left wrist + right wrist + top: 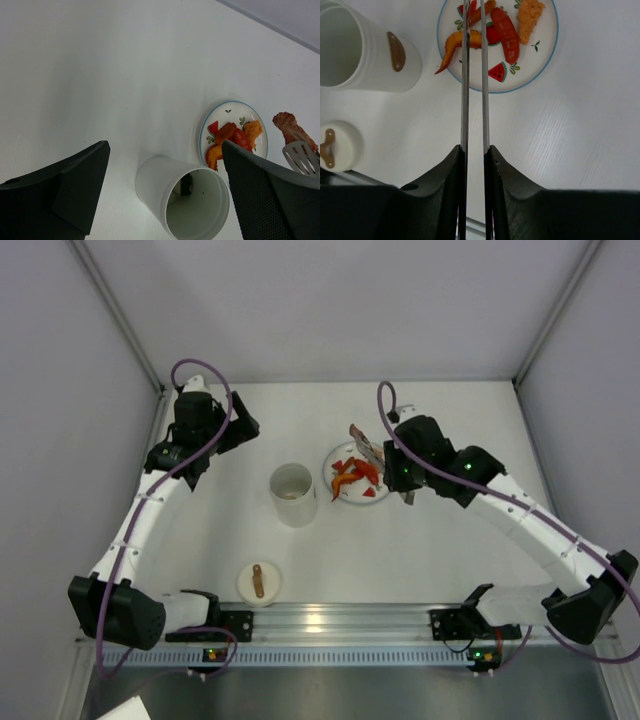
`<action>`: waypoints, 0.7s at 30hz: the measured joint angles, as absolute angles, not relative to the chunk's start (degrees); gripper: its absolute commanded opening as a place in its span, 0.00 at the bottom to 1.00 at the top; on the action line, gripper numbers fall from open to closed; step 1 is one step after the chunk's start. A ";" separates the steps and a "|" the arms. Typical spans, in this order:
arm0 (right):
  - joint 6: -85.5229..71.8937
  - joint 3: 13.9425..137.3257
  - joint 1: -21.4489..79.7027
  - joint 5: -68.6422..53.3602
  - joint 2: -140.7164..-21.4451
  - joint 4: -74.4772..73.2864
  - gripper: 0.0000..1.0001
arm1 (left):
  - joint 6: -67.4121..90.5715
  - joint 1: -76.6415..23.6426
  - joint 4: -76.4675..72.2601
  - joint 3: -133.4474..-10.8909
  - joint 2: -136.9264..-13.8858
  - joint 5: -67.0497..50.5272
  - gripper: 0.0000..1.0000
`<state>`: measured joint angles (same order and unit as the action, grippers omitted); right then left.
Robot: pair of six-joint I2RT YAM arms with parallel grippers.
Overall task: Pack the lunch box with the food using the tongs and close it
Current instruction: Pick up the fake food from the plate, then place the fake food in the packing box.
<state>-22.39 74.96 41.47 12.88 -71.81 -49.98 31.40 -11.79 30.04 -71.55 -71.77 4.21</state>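
Nearest, by the front rail and left of centre: lid (pixel 258 582), flat on the surface (pixel 430 550), brown strap up, well apart from the box. Farther in, about mid-surface: box (pixel 293 494), upright and open, with a dark piece (pixel 186 185) down inside. Just right of the box, not touching it: plate (pixel 540 60), carrying food (pixel 505 32) in orange and red strips, a red sausage-like piece and a crumbed orange bit. At the plate's right edge: right jaws pressed together on the tongs (pixel 465 100), squeezing both arms nearly parallel. Tongs reaching far-left across the plate, tips past its far rim, with a brown piece (pixel 287 124) at them. Pinched there or only resting: cannot tell. Farthest, at far left: left jaws spread wide, holding nothing, aimed toward box and plate.
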 measured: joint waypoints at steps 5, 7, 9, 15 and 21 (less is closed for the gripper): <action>-21.06 79.31 42.44 7.25 -68.84 -51.03 0.08 | 31.40 -11.79 30.04 -71.55 -71.79 4.05 0.99; -20.69 80.75 43.29 5.13 -67.85 -51.13 0.08 | 31.40 -11.79 30.04 -71.55 -71.79 4.05 0.99; -20.58 81.49 44.51 3.27 -67.33 -51.20 0.09 | 31.40 -11.79 30.04 -71.55 -71.79 4.05 0.99; -20.60 81.80 50.87 -0.08 -67.42 -52.05 0.09 | 31.40 -11.79 30.04 -71.55 -71.83 4.03 0.99; -20.75 81.89 55.75 -0.43 -68.64 -52.53 0.10 | 31.40 -11.79 30.06 -71.57 -72.16 4.03 0.99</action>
<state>-20.75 81.89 55.75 -0.43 -68.64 -52.53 31.40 -11.79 30.06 -71.57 -72.16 4.03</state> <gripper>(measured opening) 0.246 0.991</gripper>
